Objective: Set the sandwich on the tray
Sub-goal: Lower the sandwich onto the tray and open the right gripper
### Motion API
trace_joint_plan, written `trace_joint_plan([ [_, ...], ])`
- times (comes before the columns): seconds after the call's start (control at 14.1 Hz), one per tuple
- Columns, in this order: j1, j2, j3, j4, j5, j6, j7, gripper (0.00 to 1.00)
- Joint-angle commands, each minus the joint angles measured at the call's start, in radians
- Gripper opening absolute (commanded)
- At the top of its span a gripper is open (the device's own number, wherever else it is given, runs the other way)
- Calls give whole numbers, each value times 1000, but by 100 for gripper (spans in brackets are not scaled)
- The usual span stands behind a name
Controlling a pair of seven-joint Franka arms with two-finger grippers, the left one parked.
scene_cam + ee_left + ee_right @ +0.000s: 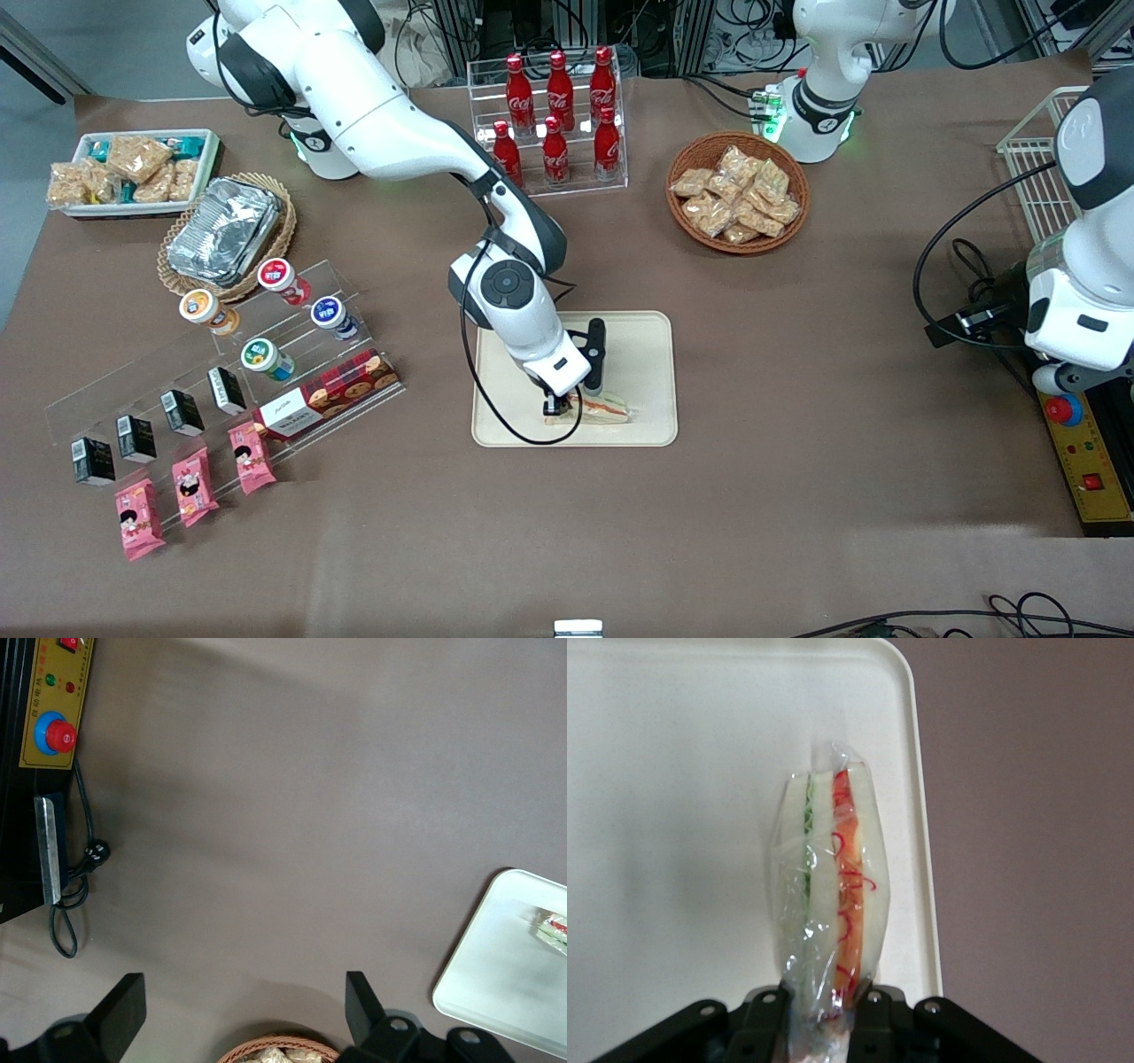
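Note:
The sandwich [602,409], a clear-wrapped wedge of white bread with red-orange and green filling, lies on the cream-beige tray [638,354] near the tray's edge closest to the front camera. My right gripper [560,406] is low over the tray and shut on one end of the sandwich. In the right wrist view the fingers [873,1010] pinch the wrapped end of the sandwich [828,886], with the tray [673,815] under it. The tray's corner [496,966] and a bit of the sandwich [554,928] show in the left wrist view.
A rack of red cola bottles [556,115] and a wicker basket of snack bags [737,190] stand farther from the camera than the tray. Toward the working arm's end are a clear stand with cups and packets [266,372], a foil container in a basket [223,232] and pink packets [190,487].

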Motion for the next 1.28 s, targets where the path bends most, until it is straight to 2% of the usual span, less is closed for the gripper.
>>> trace_joint_plan([
  [0.0, -3, 0, 3, -3, 20, -21, -22, 55],
  [0.07, -4, -5, 4, -3, 23, -26, -19, 86],
  [0.14, -7, -10, 4, -3, 23, -29, -16, 100],
  [0.28, -15, -45, 9, -1, 25, -97, -17, 100],
  [0.5, -16, -144, 3, -1, 75, -269, -14, 100],
  [0.64, -26, -218, -5, -1, 79, -395, 6, 100],
  [0.99, -96, -399, -6, -1, 66, -679, 275, 100],
  [1.21, -102, -491, -90, 0, 56, -812, 467, 100],
])
